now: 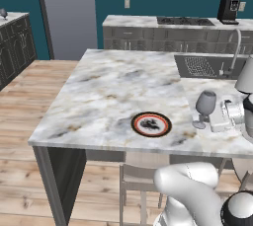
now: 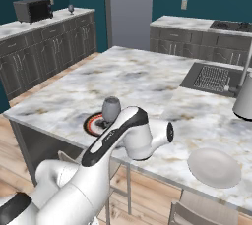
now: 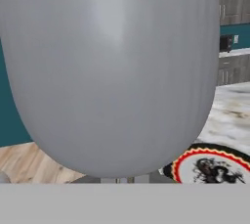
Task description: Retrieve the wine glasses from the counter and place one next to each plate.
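Jaws clenched on the stem of a wine glass; you see the gripper reaching in from the right at stem height. The glass stands upright over the marble island, to the right of the red-rimmed plate, near it but not touching. Its foot is still above the marble.

Progress, as a judgement: first glass is still being carried down to its plate, not yet let go. Second glass sits far off on the counter near the microwave, untouched. The off-white plate has no glass beside it.

Views: the right base view gives you the off-white plate and far glass; the left base view gives you the grip at the stem. In the hand view the bowl looms close, the red rim at lower right.
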